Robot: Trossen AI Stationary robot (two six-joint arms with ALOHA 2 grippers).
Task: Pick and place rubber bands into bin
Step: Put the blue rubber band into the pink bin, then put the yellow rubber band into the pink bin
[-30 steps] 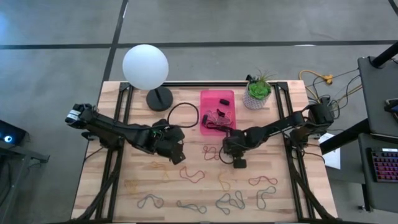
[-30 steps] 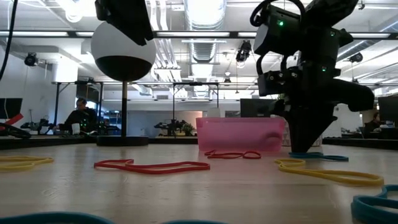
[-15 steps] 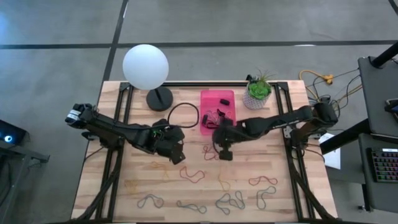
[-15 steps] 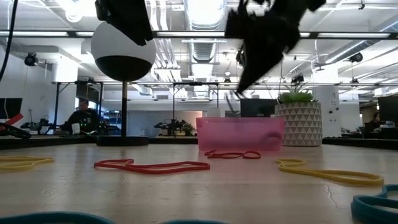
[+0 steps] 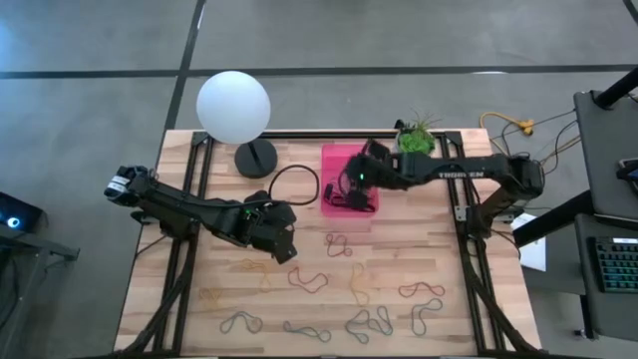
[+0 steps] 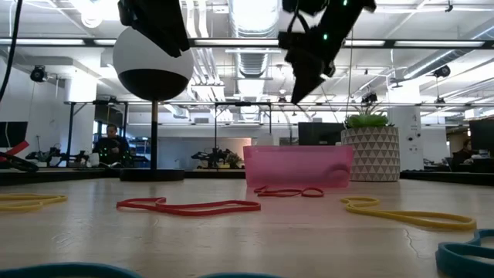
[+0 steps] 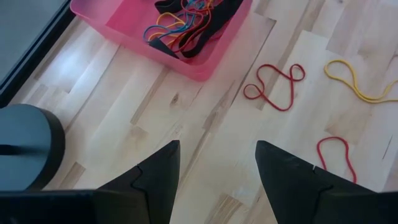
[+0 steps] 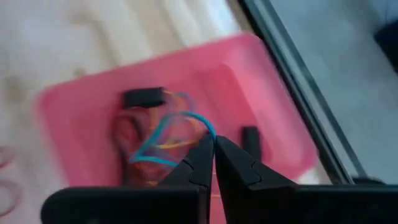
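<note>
The pink bin (image 5: 337,155) stands at the table's far middle, with tangled bands and black pieces (image 8: 144,98) inside. My right gripper (image 5: 355,185) hovers over it, shut on a teal rubber band (image 8: 163,135); the low view shows this gripper (image 6: 302,73) high above the bin (image 6: 297,166). My left gripper (image 5: 280,239) waits open over the table's left middle, its fingers (image 7: 163,171) apart above bare wood. Several loose rubber bands (image 5: 309,280) lie flat across the near half, with red (image 7: 273,87) and yellow ones (image 7: 357,84) near the bin. My right gripper pinches the teal rubber band at one end of its loop (image 8: 208,129) between its two fingertips, coming from above and pointing down. The rest of the loop (image 8: 142,155) hangs slack below the fingers over the bin's contents, clear of the table.
A lamp with a white globe (image 5: 232,107) and dark base (image 5: 256,158) stands far left, my left arm's black cable loop (image 5: 294,184) showing beside the bin. A white pot with a green plant (image 5: 412,150) stands right of the bin. Dark frame rails run along both table sides.
My right gripper has risen from the table's middle and travelled toward the far edge, ending over the bin. It has stayed shut and carried the teal band up off the wood.
</note>
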